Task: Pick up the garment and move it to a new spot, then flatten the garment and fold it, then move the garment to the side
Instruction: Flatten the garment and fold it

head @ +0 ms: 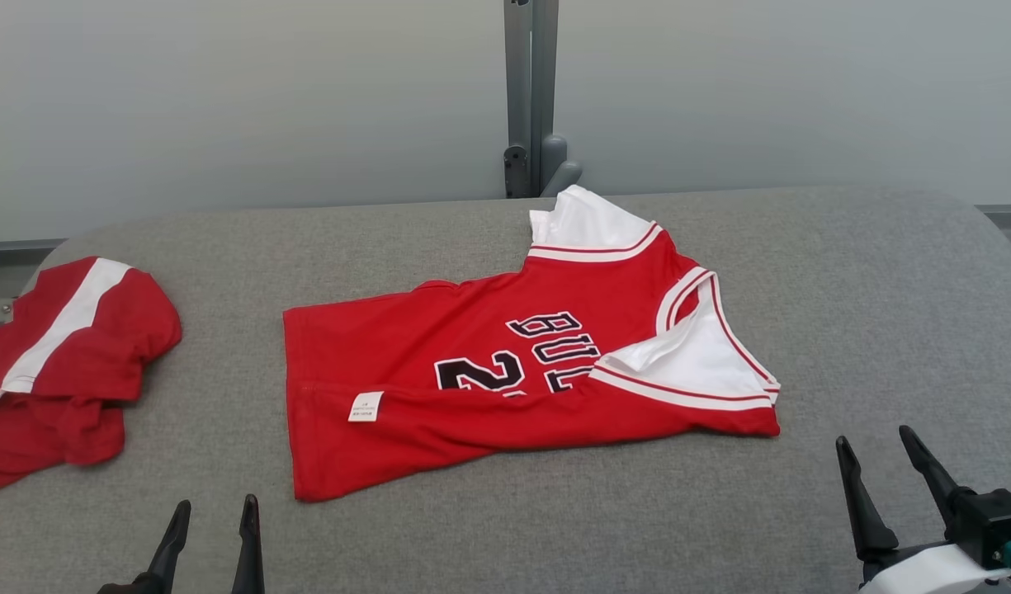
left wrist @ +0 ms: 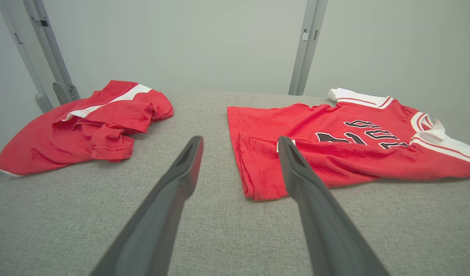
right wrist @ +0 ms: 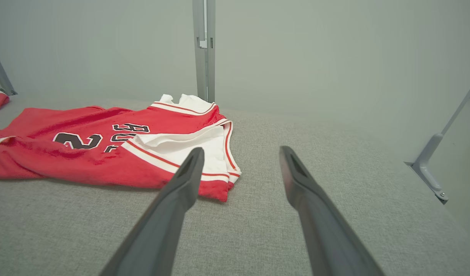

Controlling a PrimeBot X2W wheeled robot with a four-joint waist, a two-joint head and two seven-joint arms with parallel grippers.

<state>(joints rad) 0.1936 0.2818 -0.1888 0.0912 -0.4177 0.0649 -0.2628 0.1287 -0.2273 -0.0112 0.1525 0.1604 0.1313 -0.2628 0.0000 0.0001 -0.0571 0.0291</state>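
Observation:
The garment [head: 505, 371] is a red jersey with white trim and black lettering, lying partly folded in the middle of the grey table, its near long edge turned over with a white label showing. It also lies ahead of both wrists [left wrist: 334, 149] [right wrist: 104, 153]. My left gripper [head: 214, 513] is open at the table's near left edge, just short of the jersey's hem corner [left wrist: 258, 193], nothing between its fingers. My right gripper [head: 874, 443] is open at the near right, short of the jersey's shoulder end [right wrist: 219, 191], holding nothing.
A second red garment with a white stripe [head: 59, 363] lies crumpled at the table's left end [left wrist: 85, 126]. A grey post [head: 530, 99] rises behind the table [head: 885, 289] against a pale wall. Bare grey cloth stretches to the right of the jersey.

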